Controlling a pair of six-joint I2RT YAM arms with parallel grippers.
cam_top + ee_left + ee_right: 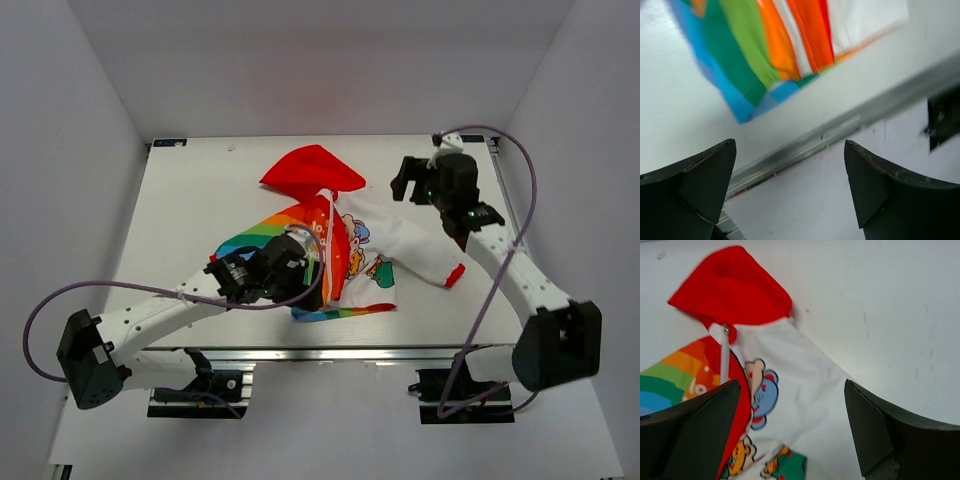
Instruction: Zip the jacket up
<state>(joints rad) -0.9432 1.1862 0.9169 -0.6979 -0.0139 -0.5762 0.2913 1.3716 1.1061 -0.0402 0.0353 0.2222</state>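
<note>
L pincer point(790, 146) agape nr jacket point(765, 50) hem, rail point(840, 129).

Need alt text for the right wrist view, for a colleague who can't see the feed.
The jacket lies on the white table, red hood at upper left, with the zipper pull at the hood's base. Below are its white cartoon-printed body and, at left, a rainbow panel. The right tool hangs above, open and holding nothing.

A white table point(190, 200) carries the jacket point(352, 240), spread near the table's middle; its red hood point(310, 170) points toward the table's far edge; its striped hem point(340, 312) lies at the near edge.
</note>
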